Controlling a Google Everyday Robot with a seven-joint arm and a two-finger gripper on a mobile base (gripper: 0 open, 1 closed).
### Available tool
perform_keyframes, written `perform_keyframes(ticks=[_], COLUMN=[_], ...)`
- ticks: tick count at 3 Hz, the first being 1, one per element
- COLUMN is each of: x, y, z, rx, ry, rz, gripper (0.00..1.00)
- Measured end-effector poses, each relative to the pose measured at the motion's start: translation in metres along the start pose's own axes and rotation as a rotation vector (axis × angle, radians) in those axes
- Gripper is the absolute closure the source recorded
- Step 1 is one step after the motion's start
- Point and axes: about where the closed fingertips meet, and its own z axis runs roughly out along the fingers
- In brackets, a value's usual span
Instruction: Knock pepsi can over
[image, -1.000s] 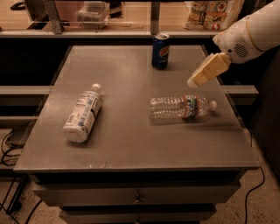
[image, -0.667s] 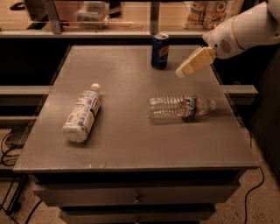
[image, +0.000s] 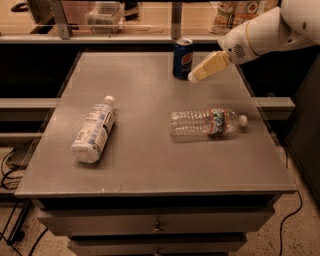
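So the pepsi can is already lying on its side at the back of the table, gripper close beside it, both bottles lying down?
Not quite: the camera view shows the pepsi can standing upright. The rest holds: it is at the back of the table, the gripper close beside it, and the white-labelled bottle and clear water bottle lie down.

Worktop (image: 150, 170), obstacles and clearances.
- My gripper (image: 193, 76): over the far right part, tip just beside the pepsi can (image: 183, 58).
- Pepsi can: upright near the far edge, right of centre.
- Clear water bottle (image: 205, 122): lying on its side toward the right edge, well apart from the can.
- White-labelled bottle (image: 94, 131): lying near the left edge.
- Open lanes for me: the strip between the bottles, the far left corner, and along the near edge.
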Motion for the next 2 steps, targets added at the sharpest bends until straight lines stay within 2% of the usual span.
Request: perform_keyframes(ticks=[1,2], x=[0.002,-0.003], y=[0.000,0.000], z=[0.009,0.039], rx=[0.006,0.005], ry=[-0.021,-0.102], rz=[0.037,0.105], gripper=[0.00,0.00])
